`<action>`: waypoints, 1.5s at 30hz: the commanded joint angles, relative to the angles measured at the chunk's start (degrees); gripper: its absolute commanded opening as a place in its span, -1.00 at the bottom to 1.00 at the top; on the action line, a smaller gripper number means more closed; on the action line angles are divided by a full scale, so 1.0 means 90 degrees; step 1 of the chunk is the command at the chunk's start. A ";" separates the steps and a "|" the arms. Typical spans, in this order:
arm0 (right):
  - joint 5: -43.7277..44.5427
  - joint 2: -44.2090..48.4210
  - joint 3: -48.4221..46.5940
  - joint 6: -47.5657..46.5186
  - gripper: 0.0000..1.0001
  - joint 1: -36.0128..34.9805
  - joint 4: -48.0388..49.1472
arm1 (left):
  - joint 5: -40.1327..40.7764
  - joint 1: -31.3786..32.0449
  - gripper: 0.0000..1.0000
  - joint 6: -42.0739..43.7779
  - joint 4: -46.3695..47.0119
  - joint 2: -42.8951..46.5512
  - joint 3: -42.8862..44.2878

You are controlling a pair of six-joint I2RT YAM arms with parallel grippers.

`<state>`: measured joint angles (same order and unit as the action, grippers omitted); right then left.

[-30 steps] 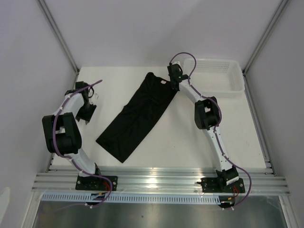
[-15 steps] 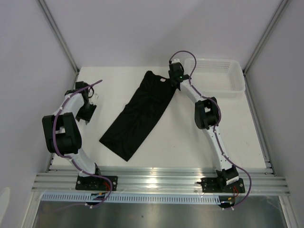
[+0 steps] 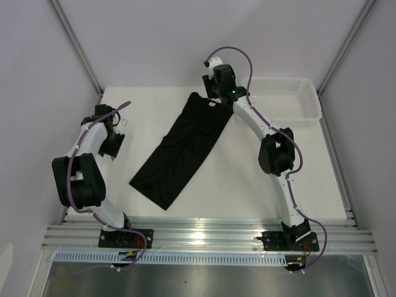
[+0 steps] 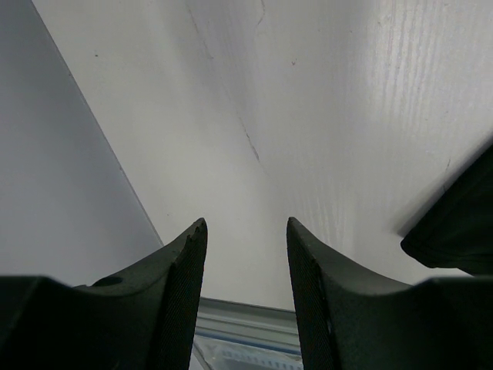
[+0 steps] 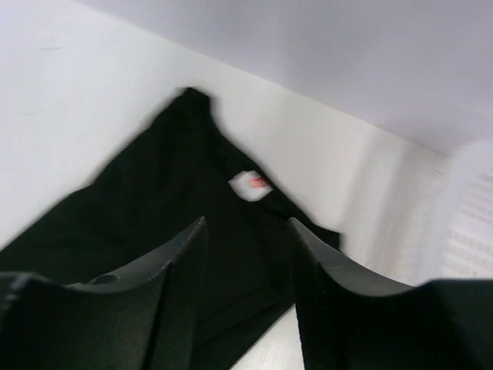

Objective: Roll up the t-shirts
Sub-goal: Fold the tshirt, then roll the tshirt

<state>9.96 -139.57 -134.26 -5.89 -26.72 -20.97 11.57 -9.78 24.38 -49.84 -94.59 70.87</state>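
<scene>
The black t-shirt (image 3: 182,148) lies flat as a long folded strip, running diagonally from the back middle of the table to the front left. Its light neck label (image 3: 212,105) is at the far end. My right gripper (image 3: 213,91) hovers over that neck end, open, with nothing between its fingers. In the right wrist view the t-shirt (image 5: 154,216) and its label (image 5: 250,185) lie below the open right gripper (image 5: 246,223). My left gripper (image 3: 112,147) is open and empty over bare table, left of the shirt. A corner of the t-shirt (image 4: 454,231) shows right of the left gripper (image 4: 245,225).
A white mesh basket (image 3: 284,99) stands at the back right corner, close to the right arm, and it shows blurred in the right wrist view as the basket (image 5: 474,223). Grey walls enclose the table (image 3: 247,179). An aluminium rail (image 3: 204,232) runs along the near edge.
The right gripper has opened and let go of the shirt's neck end, then risen and swung back and left. The shirt was drawn slightly toward the back. The left arm shifted a little.
</scene>
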 commanded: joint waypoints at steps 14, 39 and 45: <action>-0.3198 0.4073 0.6606 0.0351 -0.22 -0.3922 0.1694 | -0.0651 -0.0134 0.00 -0.0766 0.0255 0.1037 -0.0676; 0.0212 0.2421 0.6751 0.1523 -0.60 -0.5507 0.1559 | -0.1520 -0.0134 0.00 -0.0590 0.1203 0.2296 -0.1781; 0.0202 0.3289 0.7699 0.1953 -0.90 -0.5537 0.1568 | -0.2318 -0.0124 0.01 -0.0190 0.0823 0.2482 -0.1684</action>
<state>9.96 -113.75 -69.60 8.80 -76.12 -1.15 -3.01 -10.46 19.86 -40.77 -74.78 55.07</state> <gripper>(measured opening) 0.063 0.503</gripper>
